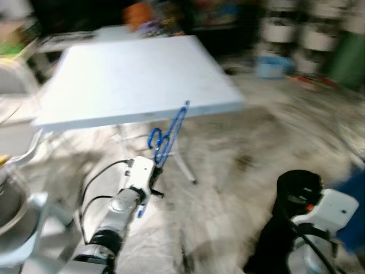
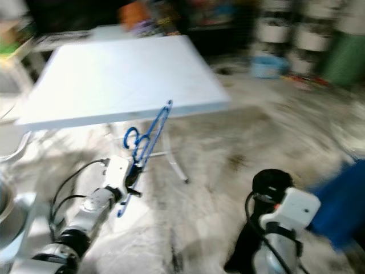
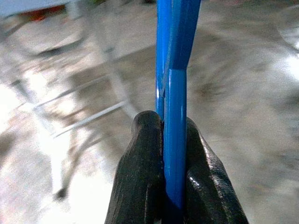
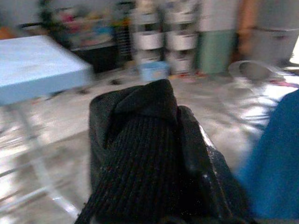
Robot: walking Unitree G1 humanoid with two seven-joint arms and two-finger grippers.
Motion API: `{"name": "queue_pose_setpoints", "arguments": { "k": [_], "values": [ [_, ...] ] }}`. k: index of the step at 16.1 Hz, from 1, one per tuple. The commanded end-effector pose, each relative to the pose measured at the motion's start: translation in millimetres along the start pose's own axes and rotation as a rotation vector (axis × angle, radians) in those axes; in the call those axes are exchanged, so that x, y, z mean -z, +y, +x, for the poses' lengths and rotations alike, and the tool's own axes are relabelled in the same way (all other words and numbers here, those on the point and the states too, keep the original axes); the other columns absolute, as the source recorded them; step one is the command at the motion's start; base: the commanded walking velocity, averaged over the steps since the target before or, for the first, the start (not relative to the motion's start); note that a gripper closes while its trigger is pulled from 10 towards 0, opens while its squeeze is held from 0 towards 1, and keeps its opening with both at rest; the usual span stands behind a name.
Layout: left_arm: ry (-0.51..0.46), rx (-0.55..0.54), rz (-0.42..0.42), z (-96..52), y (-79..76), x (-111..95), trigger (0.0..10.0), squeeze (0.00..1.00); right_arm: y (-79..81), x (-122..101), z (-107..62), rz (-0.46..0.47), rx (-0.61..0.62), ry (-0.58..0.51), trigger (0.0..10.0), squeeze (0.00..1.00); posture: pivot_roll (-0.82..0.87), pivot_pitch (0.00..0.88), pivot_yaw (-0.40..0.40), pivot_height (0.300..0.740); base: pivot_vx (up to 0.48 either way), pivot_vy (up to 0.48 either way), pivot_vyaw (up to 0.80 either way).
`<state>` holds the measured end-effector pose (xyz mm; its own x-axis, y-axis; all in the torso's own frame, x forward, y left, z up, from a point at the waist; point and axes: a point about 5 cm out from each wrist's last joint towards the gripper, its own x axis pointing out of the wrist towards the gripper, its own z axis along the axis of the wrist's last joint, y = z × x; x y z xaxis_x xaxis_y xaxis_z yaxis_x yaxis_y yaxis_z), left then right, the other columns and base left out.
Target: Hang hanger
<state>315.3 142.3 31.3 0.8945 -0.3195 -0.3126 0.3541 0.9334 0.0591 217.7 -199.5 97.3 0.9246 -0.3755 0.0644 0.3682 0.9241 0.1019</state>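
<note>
Just below the table (image 1: pixel 137 80) edge, left pincer (image 3: pixel 174 140) clamps hanger (image 1: pixel 168 134).

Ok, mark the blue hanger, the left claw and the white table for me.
blue hanger (image 1: pixel 171 132), left eye view, on its long straight bar.
left claw (image 3: pixel 174 140), left wrist view, midway between the fingertips pinching the bar.
white table (image 1: pixel 137 74), left eye view, on the bare top.

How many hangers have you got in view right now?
1. A blue hanger is clamped in the left gripper, held up in front of the white table. The views are blurred from motion, so others among the background clutter could be missed.
</note>
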Motion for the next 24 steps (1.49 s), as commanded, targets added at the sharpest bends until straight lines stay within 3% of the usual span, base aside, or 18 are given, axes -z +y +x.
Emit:
{"name": "queue_pose_setpoints", "arguments": {
  "k": [1,4,6,8,11,13,16,20,24],
  "values": [
    [-0.025,0.007,0.005,3.3,-3.1,-7.9,10.0,0.0,-4.8,-5.5,-0.9,-0.014,0.004,-0.027,0.0,0.0,0.04,0.0,-0.014,0.74,0.375,0.3,0.76],
    [-0.046,0.005,0.012,2.9,-3.2,-10.3,10.0,0.0,-5.1,-6.0,-0.5,-0.019,-0.003,-0.027,0.0,0.0,0.05,0.0,-0.02,0.74,0.349,0.33,0.76],
    [-0.132,0.021,0.065,3.2,-6.5,-23.2,10.0,0.0,-5.0,-5.9,0.0,-0.021,-0.006,-0.024,0.0,0.0,0.05,0.0,-0.026,0.74,0.362,0.313,0.67],
    [-0.154,0.012,0.068,3.8,-5.9,-28.8,10.0,0.0,-4.6,-5.4,-0.1,-0.021,-0.008,-0.022,0.0,0.0,0.05,0.0,-0.028,0.74,0.375,0.296,0.53],
    [-0.29,-0.049,0.106,3.8,3.2,-62.4,10.0,0.0,-5.0,-4.6,-1.0,-0.029,-0.017,-0.016,0.0,0.0,0.05,0.0,-0.035,0.74,0.368,0.308,0.47],
    [-0.353,-0.016,0.105,4.8,-0.9,-79.9,10.0,0.0,-5.2,-4.0,-0.3,-0.032,-0.019,-0.013,0.0,0.0,0.06,0.0,-0.041,0.74,0.368,0.296,0.46],
    [-0.319,0.003,0.089,6.5,-5.7,-73.7,10.0,0.0,-3.0,-5.2,4.1,-0.019,-0.021,-0.015,0.0,0.0,0.07,0.0,-0.04,0.74,0.208,0.097,0.15],
    [-0.263,0.033,0.059,2.4,-8.1,-58.5,10.0,0.0,-2.8,-2.9,3.9,-0.007,-0.022,-0.005,0.0,0.0,0.07,0.0,-0.042,0.74,0.0,0.0,-0.79],
    [-0.26,0.033,0.056,1.8,-7.8,-58.3,10.0,0.0,-1.5,-2.9,4.8,-0.017,-0.032,-0.008,0.0,0.0,0.07,0.0,-0.044,0.74,0.261,0.0,-0.8]
  ]
}}
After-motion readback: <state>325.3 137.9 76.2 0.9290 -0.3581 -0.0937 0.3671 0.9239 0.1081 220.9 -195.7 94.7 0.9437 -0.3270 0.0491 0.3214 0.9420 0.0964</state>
